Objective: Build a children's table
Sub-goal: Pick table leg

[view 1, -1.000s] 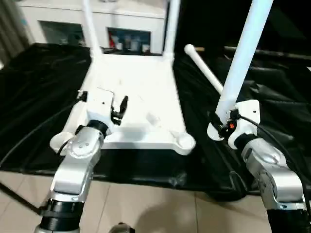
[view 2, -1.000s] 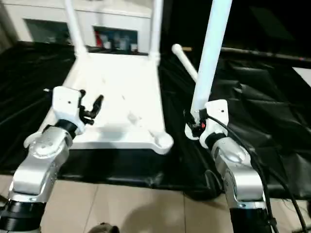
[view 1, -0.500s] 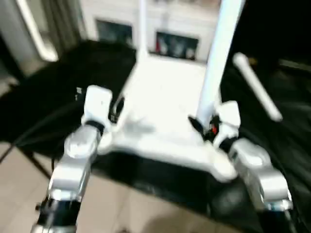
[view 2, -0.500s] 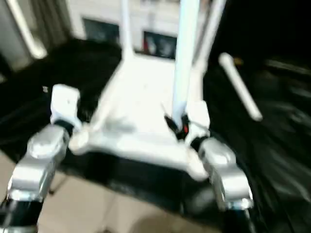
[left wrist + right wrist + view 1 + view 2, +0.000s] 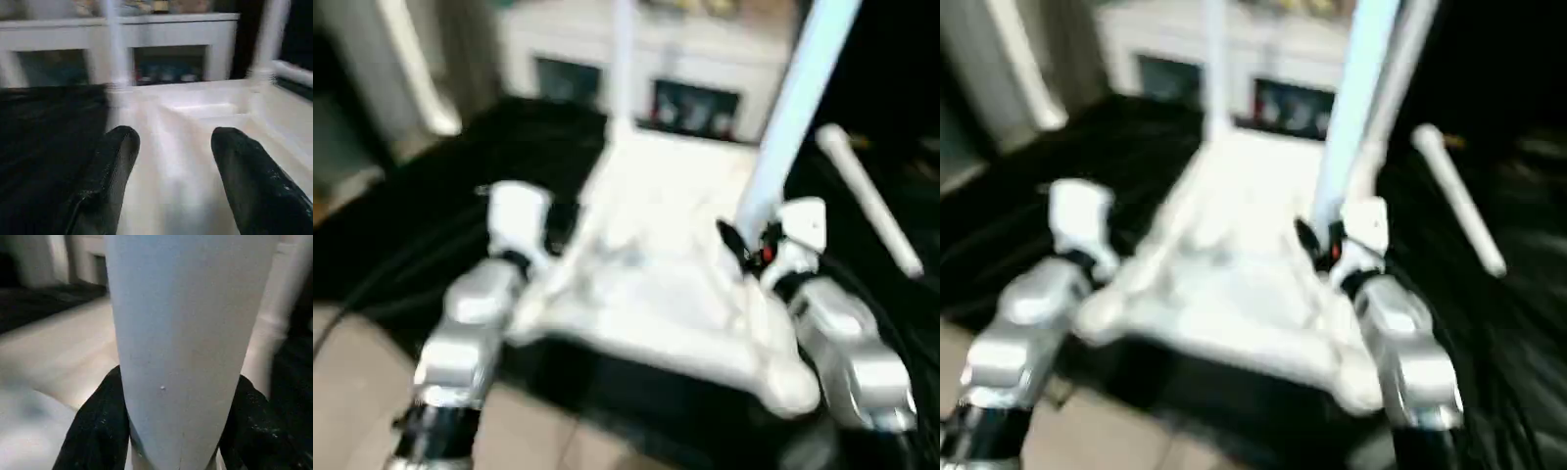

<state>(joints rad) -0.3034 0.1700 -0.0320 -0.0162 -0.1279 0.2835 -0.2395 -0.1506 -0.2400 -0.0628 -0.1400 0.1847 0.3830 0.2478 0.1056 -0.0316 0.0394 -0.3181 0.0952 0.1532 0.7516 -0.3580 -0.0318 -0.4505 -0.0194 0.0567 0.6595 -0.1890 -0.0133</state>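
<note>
Left gripper [image 5: 171, 161], fingers spread and empty, hovers over the upturned tabletop [image 5: 656, 264] lying on black sheeting [image 5: 431, 196]. At right, the right gripper [image 5: 752, 245] clamps an upright leg [image 5: 793, 117] above the tabletop; a loose leg [image 5: 867, 201] lies further right.

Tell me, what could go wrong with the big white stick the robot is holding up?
The right hand grips only the bottom of the long leg, so the tall top could sway or slip. Swinging, it might knock the legs already standing at the tabletop's far end. The left hand is open and holds nothing, so the tabletop could slide on the black sheet when the leg gets pushed into a corner socket.
</note>
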